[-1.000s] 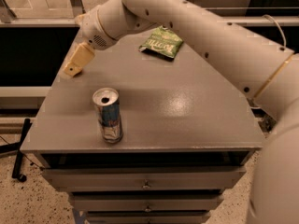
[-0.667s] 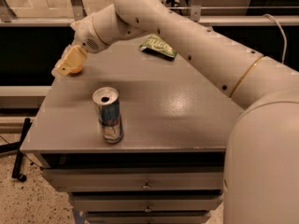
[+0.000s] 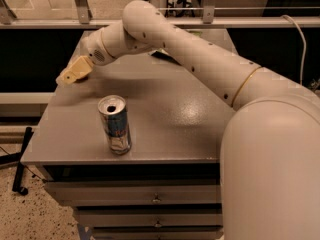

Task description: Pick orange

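In the camera view my gripper hangs over the far left edge of the grey cabinet top, with my arm reaching across from the right. I cannot tell whether it is apart, together or clamped on anything. An opened blue-silver drink can stands upright near the front edge, well apart from it. I cannot make out the orange.

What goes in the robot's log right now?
pincer: over table left edge | can: upright, front | orange: not in view

Opened can upright near front edge of grey cabinet, apart from hand at its left edge.
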### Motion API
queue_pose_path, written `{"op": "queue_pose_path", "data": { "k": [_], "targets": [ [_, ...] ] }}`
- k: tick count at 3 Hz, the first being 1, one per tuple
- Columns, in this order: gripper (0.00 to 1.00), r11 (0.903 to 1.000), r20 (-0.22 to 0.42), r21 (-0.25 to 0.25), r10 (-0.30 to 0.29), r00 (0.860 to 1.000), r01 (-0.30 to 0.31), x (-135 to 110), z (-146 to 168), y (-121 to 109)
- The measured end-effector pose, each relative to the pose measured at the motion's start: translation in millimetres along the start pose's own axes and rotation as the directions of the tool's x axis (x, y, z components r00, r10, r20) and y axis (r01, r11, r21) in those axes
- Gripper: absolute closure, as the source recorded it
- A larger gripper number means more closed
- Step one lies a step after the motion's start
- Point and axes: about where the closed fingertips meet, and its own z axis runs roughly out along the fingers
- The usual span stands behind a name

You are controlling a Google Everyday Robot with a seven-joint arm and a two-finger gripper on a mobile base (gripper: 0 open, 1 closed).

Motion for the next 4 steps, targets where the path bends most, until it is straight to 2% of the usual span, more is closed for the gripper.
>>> {"op": "queue_pose_path", "data": {
  "k": [1, 2, 3, 4],
  "targets": [
    [0.0, 0.9986, -0.014, 0.019, 0.05, 0.999, -0.05, 20.4, 6.7, -9.6],
    [0.18, 0.9965, 0.001, 0.027, 0.079, 0.997, -0.079, 31.2, 10.7, -11.8],
    [0.41, 0.9947, 0.011, 0.032, 0.098, 0.995, -0.098, 41.2, 12.8, -12.2],
    [0.73, 0.9919, 0.023, 0.056, 0.113, 0.993, -0.114, 50.3, 2.7, -12.9]
  ]
}}
